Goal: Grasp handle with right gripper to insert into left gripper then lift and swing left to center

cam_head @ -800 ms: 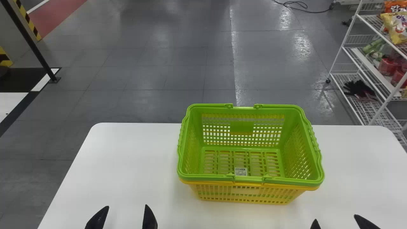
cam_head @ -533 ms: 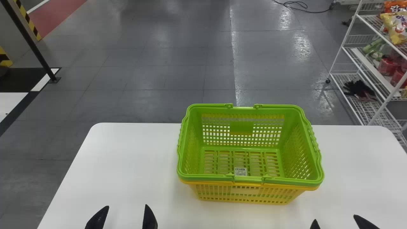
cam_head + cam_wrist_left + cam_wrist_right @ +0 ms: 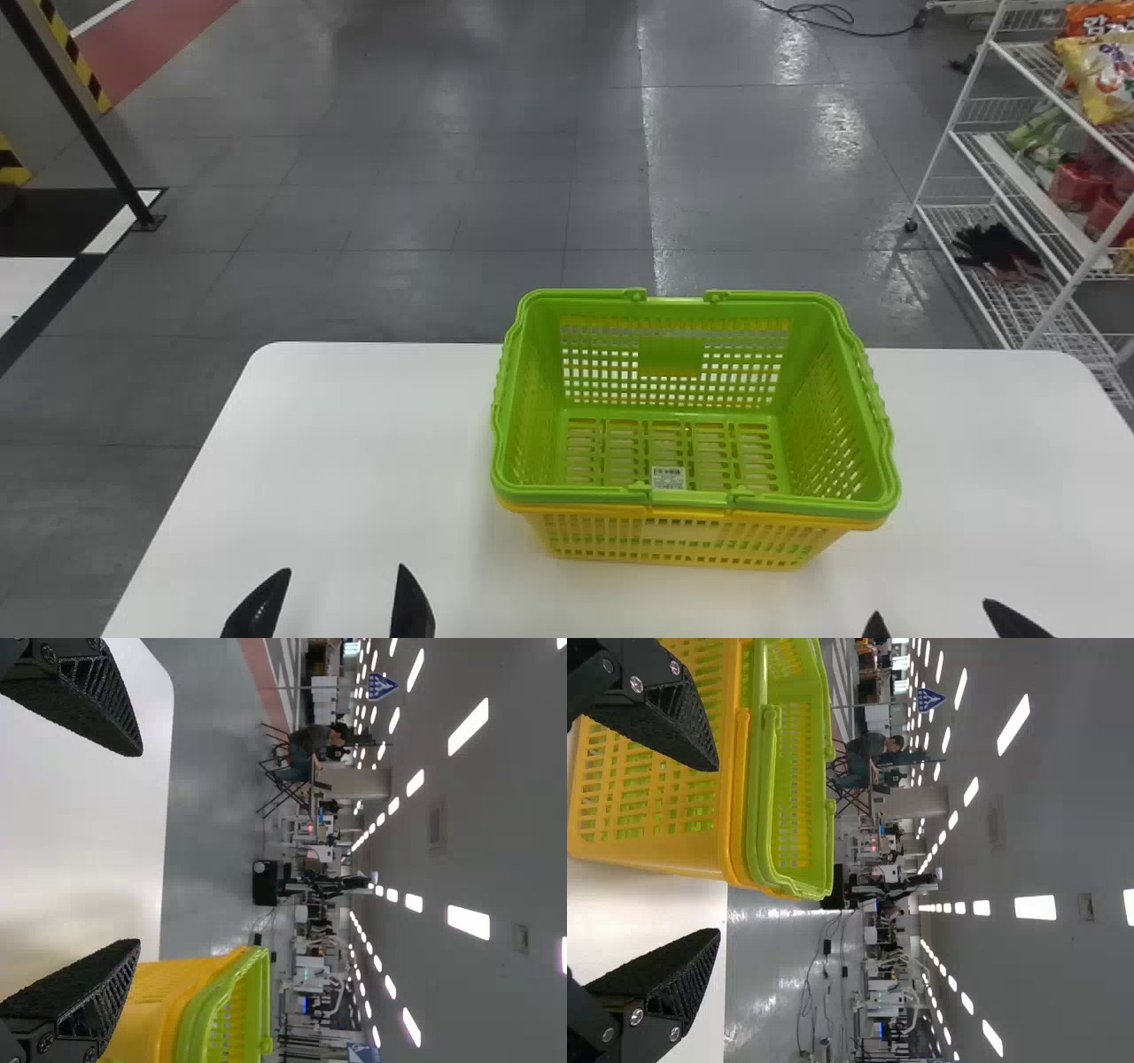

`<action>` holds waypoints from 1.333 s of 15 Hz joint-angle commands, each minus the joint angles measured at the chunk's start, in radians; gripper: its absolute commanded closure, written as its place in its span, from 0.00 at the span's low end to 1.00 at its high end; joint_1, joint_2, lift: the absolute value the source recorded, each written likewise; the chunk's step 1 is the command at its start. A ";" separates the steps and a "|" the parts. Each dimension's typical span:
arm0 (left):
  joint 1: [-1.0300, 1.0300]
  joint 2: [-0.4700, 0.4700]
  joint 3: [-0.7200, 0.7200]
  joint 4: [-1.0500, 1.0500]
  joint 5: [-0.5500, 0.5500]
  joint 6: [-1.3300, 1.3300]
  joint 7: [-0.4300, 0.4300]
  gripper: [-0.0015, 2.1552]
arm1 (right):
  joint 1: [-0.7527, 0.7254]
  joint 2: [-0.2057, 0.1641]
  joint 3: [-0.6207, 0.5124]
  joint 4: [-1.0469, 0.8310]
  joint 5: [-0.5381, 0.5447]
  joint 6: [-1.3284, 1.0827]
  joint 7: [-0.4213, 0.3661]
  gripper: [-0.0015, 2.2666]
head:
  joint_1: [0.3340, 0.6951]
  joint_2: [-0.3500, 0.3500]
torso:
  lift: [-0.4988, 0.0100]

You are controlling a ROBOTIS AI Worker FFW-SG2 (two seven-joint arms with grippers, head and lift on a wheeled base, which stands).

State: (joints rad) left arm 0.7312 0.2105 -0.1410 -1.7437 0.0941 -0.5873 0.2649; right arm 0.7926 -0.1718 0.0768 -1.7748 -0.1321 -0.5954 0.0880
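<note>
Spread wide, both pairs of jaws pinch nothing: the left gripper (image 3: 344,570) sits at the lower left edge of the head view, the right gripper (image 3: 932,608) at the lower right edge. Between and beyond them, right of centre, a green basket (image 3: 672,356) stands nested in a yellow basket (image 3: 682,532) on the white table (image 3: 354,425). The green handle (image 3: 769,771) appears folded down close along the rim.

The basket looks like thin moulded plastic, light for its bulk, with latticed walls likely to flex if squeezed and a smooth surface that could slip. It should not be fragile. The handle seems slim and stiff, probably hinged, so it may swing as it rises. The best hold is likely mid-span on the near side, pads square across the bar, picking up green alone without pinching yellow. Once raised, it can be offered to the left gripper. If the two baskets bind, the lower one could come up too.
</note>
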 commanded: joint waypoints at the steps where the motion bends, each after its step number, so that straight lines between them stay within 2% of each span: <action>1: 0.001 0.003 0.004 -0.014 -0.001 -0.015 -0.010 0.04 | 0.005 0.000 0.000 -0.002 0.000 -0.010 0.001 0.07 | 1.00 0.62 | 0.80; 7: -0.029 0.015 0.052 -0.229 0.001 0.332 -0.027 0.03 | 0.010 0.000 0.001 -0.002 0.000 -0.016 0.001 0.07 | 1.00 0.61 | 0.80; 11: -0.108 0.024 0.096 -0.385 0.023 0.688 -0.046 0.03 | 0.013 0.000 0.001 -0.002 -0.001 -0.025 -0.001 0.07 | 1.00 0.63 | 0.80; 15: -0.207 0.036 0.106 -0.456 0.049 0.863 -0.033 0.04 | 0.013 0.002 0.006 -0.002 0.000 -0.025 -0.001 0.07 | 1.00 0.64 | 0.80; 18: -0.279 0.038 0.136 -0.465 0.121 0.933 -0.021 0.04 | 0.013 0.002 0.009 -0.002 0.000 -0.022 -0.001 0.07 | 1.00 0.64 | 0.80; 20: -0.332 0.043 0.184 -0.487 0.204 1.099 -0.064 0.04 | 0.013 0.000 0.011 -0.002 0.000 -0.016 -0.001 0.07 | 1.00 0.66 | 0.80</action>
State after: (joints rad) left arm 0.4379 0.2506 0.0079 -2.2164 0.2363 0.3951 0.2212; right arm 0.8054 -0.1706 0.0860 -1.7764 -0.1319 -0.6150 0.0874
